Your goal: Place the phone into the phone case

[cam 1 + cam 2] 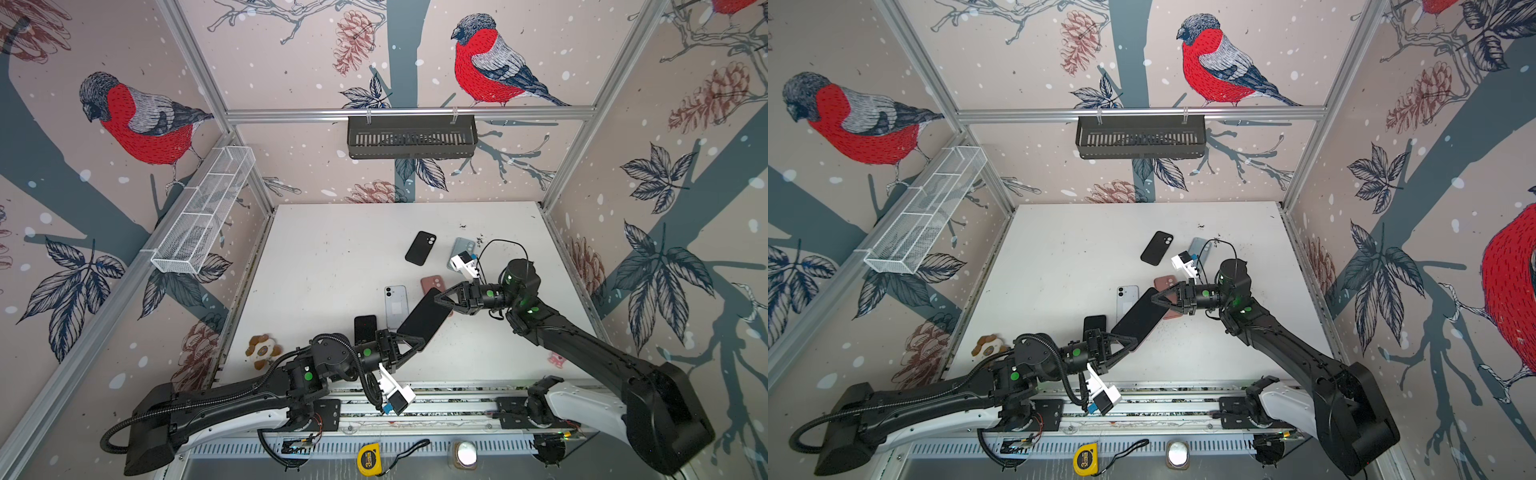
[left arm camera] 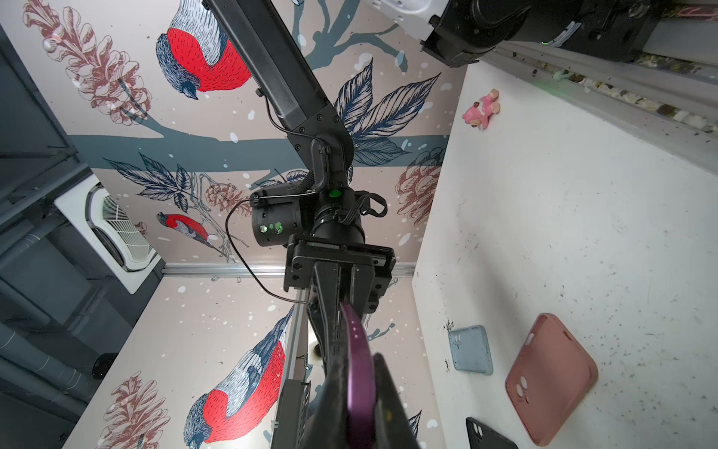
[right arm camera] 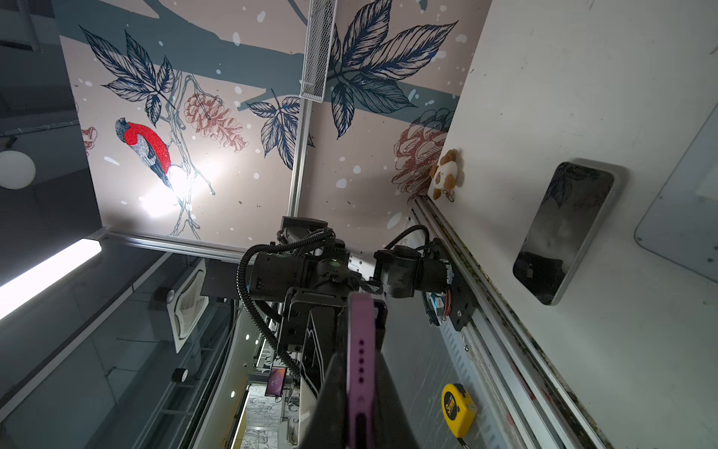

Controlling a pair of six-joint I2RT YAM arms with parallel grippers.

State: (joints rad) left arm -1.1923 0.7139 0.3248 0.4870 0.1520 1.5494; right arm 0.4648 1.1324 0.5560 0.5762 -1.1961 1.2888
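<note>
A phone [image 1: 424, 318] [image 1: 1140, 316] with a black screen and a purple rim hangs tilted above the table, held at both ends. My left gripper [image 1: 417, 340] [image 1: 1133, 341] is shut on its near end, and the purple rim [image 2: 359, 369] sits pinched between the fingers. My right gripper [image 1: 440, 300] [image 1: 1156, 300] is shut on the far end, with the rim [image 3: 361, 350] running between its fingers. Three phone cases lie on the table: pink [image 1: 432, 284] [image 2: 549, 377], partly under the phone, blue-grey [image 1: 459, 249] [image 2: 470, 350], and black [image 1: 420, 248] [image 2: 485, 433].
A pale silver phone back [image 1: 395, 305] and a black phone [image 1: 365, 328] [image 3: 563, 233] lie beside the held phone. A plush toy [image 1: 262, 351] sits front left and a pink figure [image 2: 481, 109] front right. A yellow tape measure [image 1: 368, 459] lies beyond the rail.
</note>
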